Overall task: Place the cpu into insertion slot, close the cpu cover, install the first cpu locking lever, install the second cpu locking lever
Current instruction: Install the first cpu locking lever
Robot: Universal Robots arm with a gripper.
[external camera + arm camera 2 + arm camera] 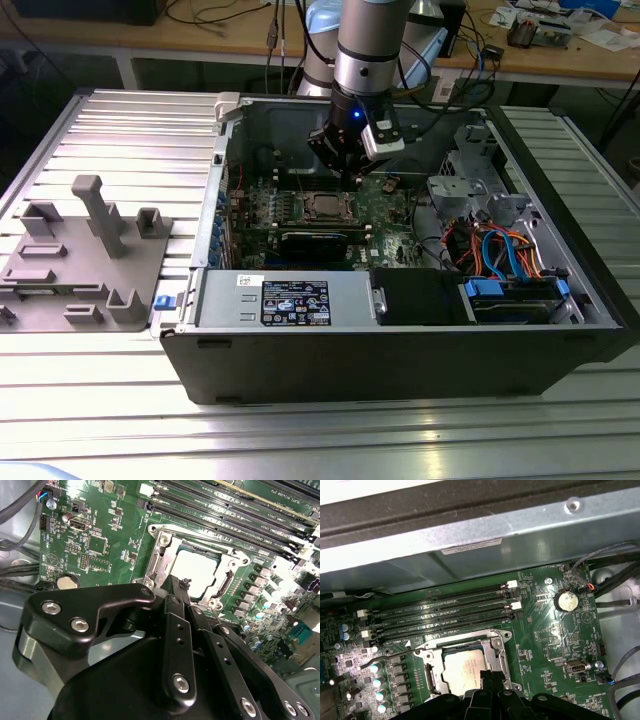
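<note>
Presently I log: tool (183, 584), pressed together on nothing, tip over one edge of the cpu cover (161, 542), which lies flat around the cpu (197, 569) seated in the insertion slot (224, 582), mid-way across the motherboard (107, 550), directly beneath the tool, contact not discernible.

no text can be read on the power supply sticker (295, 302), but some labels on the circuit board (540, 640) can be partly read.

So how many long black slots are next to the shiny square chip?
4 slots, side by side in the first wrist view: one nearest the case wall, two more, one nearest the cpu. More lie on the cpu's other side, outside that view.
</note>
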